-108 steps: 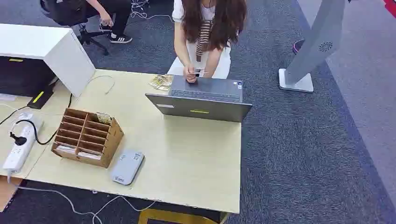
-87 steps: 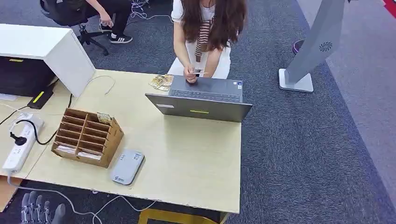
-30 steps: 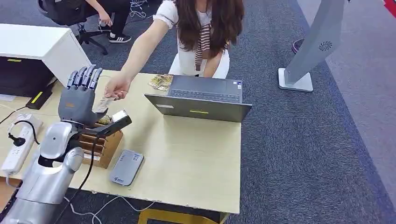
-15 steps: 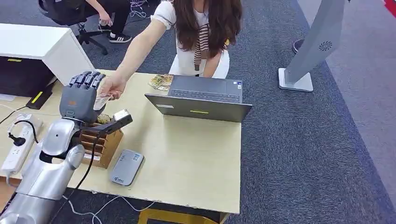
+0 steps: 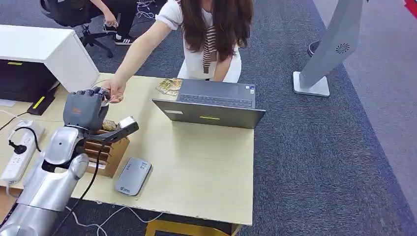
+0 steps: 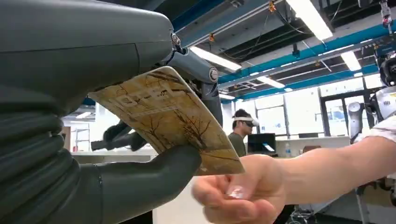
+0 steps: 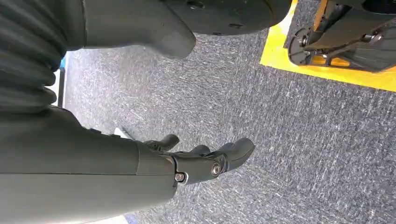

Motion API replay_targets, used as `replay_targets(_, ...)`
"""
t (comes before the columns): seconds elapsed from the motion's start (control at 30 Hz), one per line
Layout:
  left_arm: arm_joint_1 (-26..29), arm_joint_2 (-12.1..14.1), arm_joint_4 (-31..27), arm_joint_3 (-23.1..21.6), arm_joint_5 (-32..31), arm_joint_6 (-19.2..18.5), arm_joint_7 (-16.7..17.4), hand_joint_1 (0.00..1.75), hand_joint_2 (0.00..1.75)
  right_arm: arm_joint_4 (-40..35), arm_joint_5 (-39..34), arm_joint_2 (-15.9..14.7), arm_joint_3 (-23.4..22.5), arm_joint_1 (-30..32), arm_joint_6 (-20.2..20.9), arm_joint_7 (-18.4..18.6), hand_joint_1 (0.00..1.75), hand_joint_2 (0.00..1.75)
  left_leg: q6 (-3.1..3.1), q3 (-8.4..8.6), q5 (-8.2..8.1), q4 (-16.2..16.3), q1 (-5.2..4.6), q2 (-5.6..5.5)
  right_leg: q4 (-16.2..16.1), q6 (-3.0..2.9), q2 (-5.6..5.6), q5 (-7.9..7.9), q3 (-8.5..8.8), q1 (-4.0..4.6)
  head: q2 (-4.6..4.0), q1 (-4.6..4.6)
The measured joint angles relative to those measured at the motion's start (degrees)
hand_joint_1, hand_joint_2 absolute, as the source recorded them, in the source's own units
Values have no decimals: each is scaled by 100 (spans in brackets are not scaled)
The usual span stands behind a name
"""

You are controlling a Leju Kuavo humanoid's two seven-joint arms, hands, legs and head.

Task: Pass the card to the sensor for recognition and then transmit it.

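My left hand (image 5: 83,108) is raised over the table's left part with its fingers curled in. The left wrist view shows the same left hand (image 6: 88,56) pinching a yellowish printed card (image 6: 173,119) between thumb (image 6: 154,172) and fingers. A person's hand (image 5: 116,91) reaches across the table and sits right at the card's far corner (image 6: 238,193); whether it still holds the card I cannot tell. The grey card sensor (image 5: 133,176) lies flat near the table's front edge, below my hand. My right hand (image 7: 201,161) hangs over the carpet, fingers loosely spread, holding nothing.
A wooden slotted organiser (image 5: 105,147) stands just under my left forearm. An open grey laptop (image 5: 211,105) sits at the table's back right before the person, with a small pile of cards (image 5: 169,86) beside it. A power strip (image 5: 19,152) and a white cabinet (image 5: 49,49) are at the left.
Over the last second my left hand's fingers have curled from spread to closed around the card that the person held out. Earlier, my arm rose from below the table.
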Motion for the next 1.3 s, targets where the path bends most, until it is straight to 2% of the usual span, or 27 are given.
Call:
replay_targets(0.33, 68, 9, 28, 0, 72, 31, -4, 175, 175, 0, 7, 0, 7, 0, 9, -4, 0, 175, 0, 0, 0, 0, 0, 0, 0, 0, 0, 0, 0, 0, 0, 0)
replay_targets(0.47, 192, 0, 20, 0, 223, 50, -136, 175, 175, 0, 4, 9, 4, 0, -9, -4, 0, 175, 0, 0, 0, 0, 0, 0, 0, 0, 0, 0, 1, 0, -2, 0)
replay_targets(0.8, 1513, -9, -912, -57, 168, 195, -247, 175, 175, 0, -4, 61, -4, 7, -99, 20, 0, 175, 0, -2, -4, 0, 0, 7, -1, 1, 5, -3, -3, 0, 0, 0)
replay_targets(1.0, 1986, 11, -1200, -103, 144, -10, -214, 175, 175, 0, -15, 68, -44, 9, -101, 35, 0, 175, 0, -2, -3, 0, 0, 6, -1, 1, 3, -2, -3, 0, 0, 0)
replay_targets(1.3, 2143, 57, -1207, -111, 206, -470, -122, 175, 175, 0, 11, 68, -87, 11, -90, -7, 0, 175, -1, -3, -3, 0, 1, 6, -1, 0, 3, -1, -2, 0, 0, 0)
